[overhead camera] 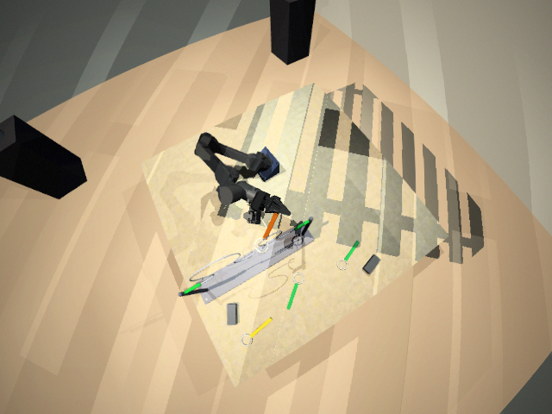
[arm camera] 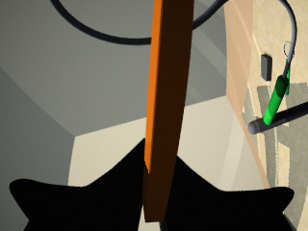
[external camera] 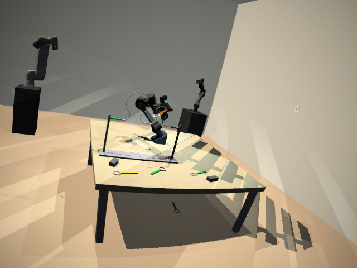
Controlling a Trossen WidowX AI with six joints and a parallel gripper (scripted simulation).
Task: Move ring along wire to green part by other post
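My gripper [overhead camera: 277,212] [external camera: 167,109] [arm camera: 150,144] is shut on the orange handle [overhead camera: 270,226] [external camera: 162,111] [arm camera: 170,72], held up in the air. The handle's ring [overhead camera: 261,251] [external camera: 155,116] is at its far end, beside the right-hand loops of the grey wire [external camera: 139,91] [arm camera: 127,41]; whether the wire runs through it or touches it is too small to tell. The ring is out of the wrist view. The right green part [overhead camera: 304,223] [external camera: 174,127] [arm camera: 276,100] is at the right post [external camera: 175,142] [arm camera: 289,115]. The left green part [overhead camera: 192,288] [external camera: 115,118] is at the left post [external camera: 106,134].
A grey base plate [overhead camera: 211,294] [external camera: 100,153] joins the posts. A yellow-handled ring tool [overhead camera: 260,328] [external camera: 129,172], two green-handled ones [overhead camera: 292,296] [overhead camera: 351,251] and two dark blocks [overhead camera: 231,314] [overhead camera: 371,264] lie on the table. Other arms stand on pedestals beyond the table.
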